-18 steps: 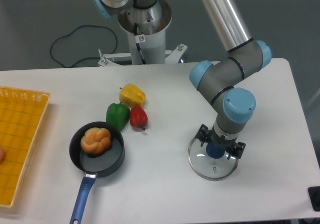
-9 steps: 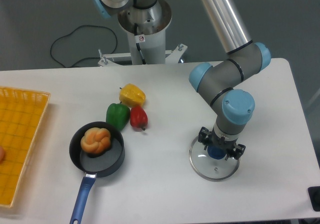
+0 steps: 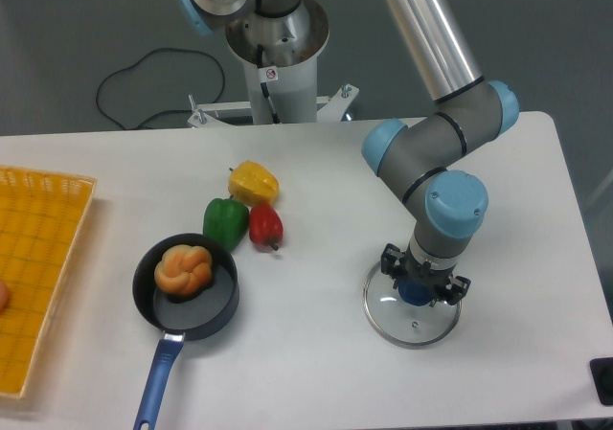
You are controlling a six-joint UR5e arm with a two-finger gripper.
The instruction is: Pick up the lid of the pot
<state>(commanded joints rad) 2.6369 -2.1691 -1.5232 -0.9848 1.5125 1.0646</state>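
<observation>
Lid (image 3: pixel 385 317) well apart fm pan edge (image 3: pixel 232 305); pincer (image 3: pixel 421 289) at lid, can't tell how wide

Single view from a fixed camera, set high and looking down at a slant across a white table (image 3: pixel 316 200). It stands far enough back to show the table's far edge across the upper frame, dark floor (image 3: pixel 57 47) at upper left, near edge at lower right.

Here's yellow pepper (image 3: pixel 254 183), red pepper (image 3: pixel 265 226), green pepper (image 3: pixel 225 223)! Black pan (image 3: pixel 207 330) flashes blue handle (image 3: pixel 159 374), golden-brown bun (image 3: pixel 183 270)! Orange-yellow crate (image 3: pixel 43 258), grey arm (image 3: pixel 407 13), blue lid knob (image 3: pixel 415 292)!
</observation>
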